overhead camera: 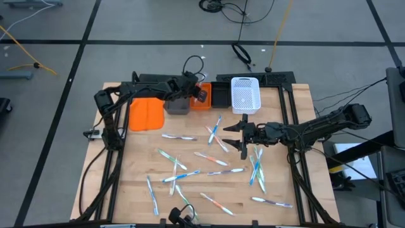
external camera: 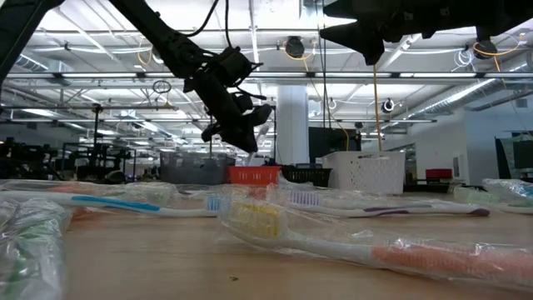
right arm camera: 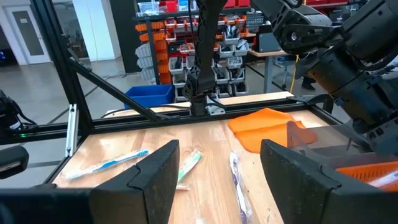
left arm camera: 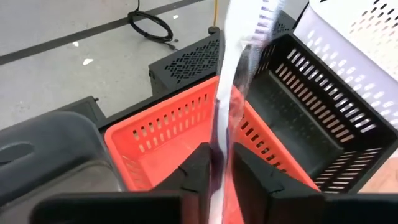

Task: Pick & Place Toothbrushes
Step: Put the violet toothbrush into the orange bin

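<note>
Toothbrushes [overhead camera: 209, 158] — slim pale sticks in clear crinkled wrappers, white or see-through with blue, green, pink and orange-red accents. They lie scattered singly and crossed over the lower centre of the wooden table [overhead camera: 297, 98] in the high view. In the low view the nearest wrapped toothbrush [external camera: 350, 242] fills the lower frame: yellowish bristles at centre, an orange-red grip at lower right.

One held toothbrush [left arm camera: 239, 68] — pinched upright between the fingers of the left gripper [left arm camera: 216, 171], its white wrapped shaft rising to the frame's top. The jaws stand narrow, closed on it, above the orange bin [left arm camera: 168, 143].

Bins, upper centre of the high view, in a row: grey bin [overhead camera: 177, 106], orange bin, black bin [overhead camera: 221, 96], white mesh bin [overhead camera: 245, 95]. An orange mat [overhead camera: 145, 114] lies left of them.

Right gripper [overhead camera: 238, 135] — centre-right in the high view, raised over the table, jaws spread wide and holding nothing. In its wrist view two more brushes, a blue-accented one [right arm camera: 109, 163] and a green one [right arm camera: 189, 163], lie on the wood beyond its fingers.
</note>
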`<move>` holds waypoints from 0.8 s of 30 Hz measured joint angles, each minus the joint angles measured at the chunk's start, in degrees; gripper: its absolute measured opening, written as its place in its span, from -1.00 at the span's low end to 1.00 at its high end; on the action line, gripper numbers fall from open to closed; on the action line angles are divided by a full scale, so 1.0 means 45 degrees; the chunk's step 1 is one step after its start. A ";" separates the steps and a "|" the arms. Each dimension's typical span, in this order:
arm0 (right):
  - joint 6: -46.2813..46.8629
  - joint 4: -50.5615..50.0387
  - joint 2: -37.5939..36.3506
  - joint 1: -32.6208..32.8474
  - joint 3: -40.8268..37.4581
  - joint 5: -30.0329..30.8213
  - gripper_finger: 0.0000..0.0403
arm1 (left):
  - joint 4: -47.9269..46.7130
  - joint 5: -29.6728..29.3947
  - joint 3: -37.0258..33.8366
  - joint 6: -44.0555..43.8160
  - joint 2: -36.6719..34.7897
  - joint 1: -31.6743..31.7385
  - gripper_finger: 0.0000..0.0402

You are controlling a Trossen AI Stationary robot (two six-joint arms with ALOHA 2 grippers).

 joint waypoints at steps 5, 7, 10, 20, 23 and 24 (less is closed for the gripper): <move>0.0000 0.0001 0.0000 0.0000 -0.0004 0.0000 0.07 | 0.0000 0.0002 0.0000 -0.0074 0.0000 0.0000 -0.46; 0.0000 0.0000 0.0000 0.0000 -0.0005 0.0000 0.07 | 0.0000 0.0002 0.0000 -0.0064 0.0000 0.0000 -0.41; 0.0000 0.0000 0.0000 0.0000 -0.0005 0.0000 0.07 | 0.0000 0.0002 0.0000 -0.0074 0.0000 0.0000 -0.36; 0.0000 0.0000 -0.0005 0.0000 -0.0005 0.0000 0.06 | 0.0005 0.1441 -0.0010 0.0907 -0.0196 0.0005 -0.31; 0.0000 0.0000 -0.0005 0.0000 -0.0005 0.0000 0.06 | -0.0240 0.2916 -0.0010 0.1610 -0.0487 -0.0078 -0.31; 0.0000 0.0000 -0.0005 0.0000 -0.0005 -0.0002 0.06 | -0.0356 0.3283 -0.0010 0.1866 -0.0595 -0.0143 -0.31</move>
